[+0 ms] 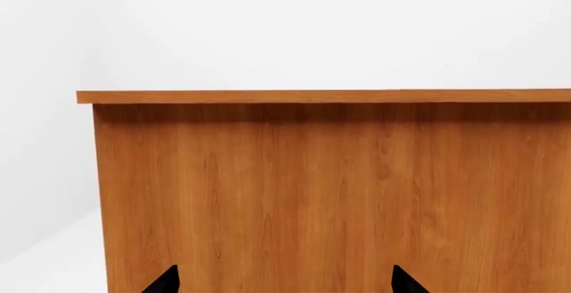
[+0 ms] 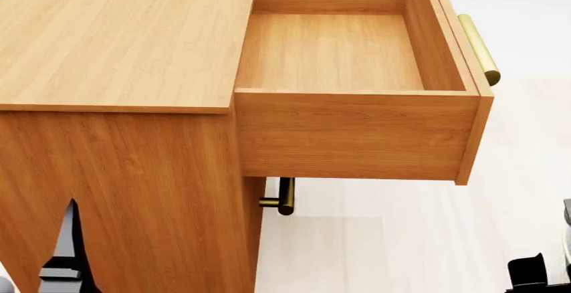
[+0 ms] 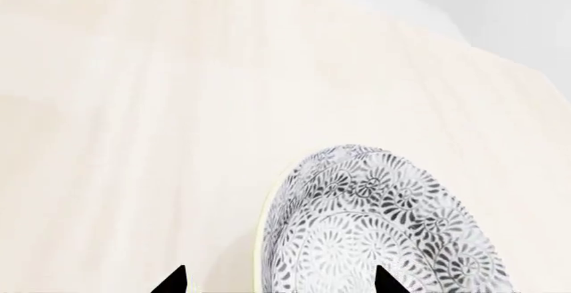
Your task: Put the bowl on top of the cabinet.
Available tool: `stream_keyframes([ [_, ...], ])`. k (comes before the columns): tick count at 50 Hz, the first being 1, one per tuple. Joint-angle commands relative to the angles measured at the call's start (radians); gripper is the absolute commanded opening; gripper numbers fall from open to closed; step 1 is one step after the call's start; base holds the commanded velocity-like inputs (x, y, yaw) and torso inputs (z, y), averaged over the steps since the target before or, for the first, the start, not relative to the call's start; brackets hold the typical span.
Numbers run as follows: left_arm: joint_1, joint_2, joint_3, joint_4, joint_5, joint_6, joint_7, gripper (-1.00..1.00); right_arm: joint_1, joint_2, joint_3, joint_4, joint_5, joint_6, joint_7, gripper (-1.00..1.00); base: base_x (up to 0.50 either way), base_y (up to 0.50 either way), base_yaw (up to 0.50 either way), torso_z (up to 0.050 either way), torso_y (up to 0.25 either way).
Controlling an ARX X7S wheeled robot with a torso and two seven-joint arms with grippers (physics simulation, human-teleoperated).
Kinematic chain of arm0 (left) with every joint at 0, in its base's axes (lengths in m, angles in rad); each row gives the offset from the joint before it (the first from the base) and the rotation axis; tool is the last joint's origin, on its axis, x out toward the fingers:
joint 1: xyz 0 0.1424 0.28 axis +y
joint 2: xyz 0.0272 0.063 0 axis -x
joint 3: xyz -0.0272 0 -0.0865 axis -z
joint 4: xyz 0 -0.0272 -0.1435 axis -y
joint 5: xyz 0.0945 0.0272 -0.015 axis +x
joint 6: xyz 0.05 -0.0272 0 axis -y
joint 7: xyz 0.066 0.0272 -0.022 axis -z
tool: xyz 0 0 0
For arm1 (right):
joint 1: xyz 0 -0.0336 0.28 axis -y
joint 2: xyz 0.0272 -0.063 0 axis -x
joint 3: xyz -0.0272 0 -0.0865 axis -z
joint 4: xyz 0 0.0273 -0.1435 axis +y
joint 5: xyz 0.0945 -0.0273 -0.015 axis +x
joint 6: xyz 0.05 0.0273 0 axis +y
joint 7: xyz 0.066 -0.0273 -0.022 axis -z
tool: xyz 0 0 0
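The bowl (image 3: 379,229) lies on the pale floor (image 3: 134,139), just in front of the right claw (image 3: 278,281), whose tips stand apart, holding nothing. The left claw (image 1: 283,281) is also spread, facing the cabinet (image 1: 330,192) side. The drawer (image 2: 357,132) is pulled out.

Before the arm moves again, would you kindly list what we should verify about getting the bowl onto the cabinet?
1. Cabinet top free for the bowl: ok in the head view.
2. Bowl in sight: ok, right wrist view and partly at the right edge of the head view, close to the right pincer.
3. Right pincer gripping the bowl: not ok, the bowl lies ahead of the spread fingertips.
4. Drawer shut: not ok, pulled out and empty.
5. Left pincer away from the cabinet side: cannot tell; it faces the panel.
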Motion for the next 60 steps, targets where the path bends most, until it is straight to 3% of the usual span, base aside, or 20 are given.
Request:
stream_keyframes([
  [1,0.001,-0.006,-0.002,0.006,-0.007,0.001,-0.006,1.00,-0.001,-0.033,-0.045,0.099,-0.036,-0.063,-0.011,1.00,0.00,0.00,0.00,0.000,0.000],
  [3,0.001,-0.006,-0.002,0.006,-0.008,0.000,-0.007,1.00,0.024,-0.022,-0.046,0.064,-0.022,-0.004,-0.011,1.00,0.00,0.00,0.00,0.000,0.000],
  [6,0.002,-0.007,-0.003,0.007,-0.010,0.002,-0.008,1.00,-0.014,-0.042,-0.055,0.142,-0.047,-0.102,-0.019,1.00,0.00,0.00,0.00,0.000,0.000],
  [22,0.002,-0.012,0.002,0.006,-0.013,0.004,-0.015,1.00,-0.031,-0.050,-0.029,0.203,-0.062,-0.161,0.009,1.00,0.00,0.00,0.00,0.000,0.000],
  [23,0.001,-0.012,0.002,0.007,-0.014,0.004,-0.016,1.00,-0.047,-0.045,0.006,0.181,-0.035,-0.172,0.005,-1.00,0.00,0.00,0.00,0.000,0.000],
  [46,0.004,-0.021,-0.006,0.017,-0.035,0.006,-0.021,1.00,-0.015,-0.023,-0.001,0.110,-0.035,-0.046,0.055,-1.00,0.00,0.00,0.00,0.000,0.000],
  [60,-0.002,-0.034,-0.035,0.017,-0.068,0.000,-0.021,1.00,0.177,0.085,0.029,-0.204,0.043,0.325,0.107,-1.00,0.00,0.00,0.00,0.000,0.000],
])
